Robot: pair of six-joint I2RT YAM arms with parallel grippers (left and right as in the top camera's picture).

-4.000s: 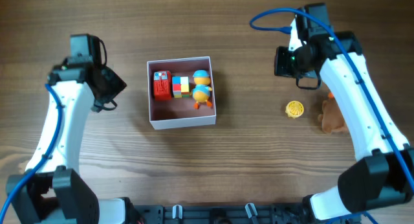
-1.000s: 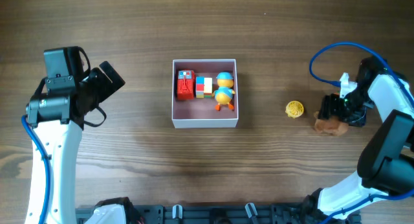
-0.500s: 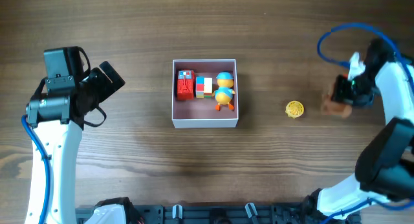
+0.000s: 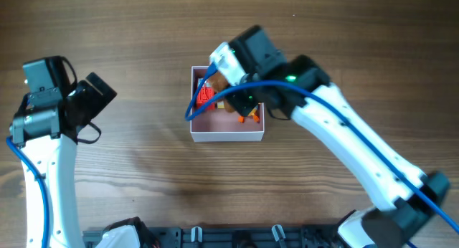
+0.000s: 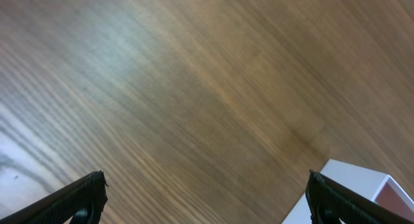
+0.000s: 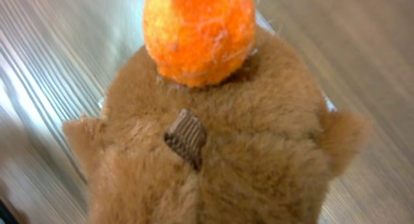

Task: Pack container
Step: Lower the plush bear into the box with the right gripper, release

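Observation:
The container [image 4: 226, 137], a square white-walled box with a pale pink inside, sits mid-table. A red toy [image 4: 206, 96] and the orange feet of a duck-like figure [image 4: 248, 118] show inside it; the rest is hidden under my right arm. My right gripper [image 4: 232, 97] hangs over the container, shut on a brown plush toy [image 6: 213, 153] with an orange nose [image 6: 197, 33] that fills the right wrist view and hides the fingers. My left gripper [image 5: 207, 191] is open and empty, left of the container, whose corner shows in the left wrist view [image 5: 352, 179].
My right arm [image 4: 344, 144] stretches diagonally from the lower right across the table to the container. My left arm [image 4: 43, 140] stands along the left edge. Bare wooden tabletop [image 4: 143, 176] lies around the container.
My right gripper has lifted the brown plush toy from the far right and carried it left to above the container. The yellow ball no longer shows. The left arm shifted slightly left.

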